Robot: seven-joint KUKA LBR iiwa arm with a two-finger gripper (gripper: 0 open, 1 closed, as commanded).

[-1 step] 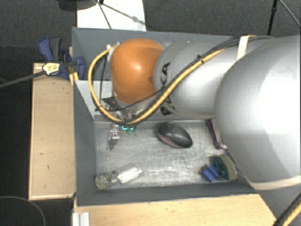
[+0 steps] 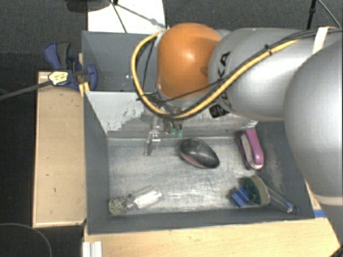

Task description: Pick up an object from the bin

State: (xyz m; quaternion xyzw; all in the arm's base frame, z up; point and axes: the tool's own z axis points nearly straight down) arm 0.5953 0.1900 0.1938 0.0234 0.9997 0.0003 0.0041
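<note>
1. Now low at the back of the grey bin (image 2: 161,182), the robot's gripper (image 2: 154,139) hangs close to the rear wall, near a dark computer mouse (image 2: 199,154) lying mid-floor, the nearest thing to it.
2. Whether the claw stands apart or together cannot be told; nothing is seen clamped in it.
3. A pink case (image 2: 252,150), a blue-tipped brush (image 2: 253,193) and a pale tube (image 2: 138,199) lie well apart from the gripper.
4. Judging by this, the pick is not yet made: gripping and lifting remain.
</note>
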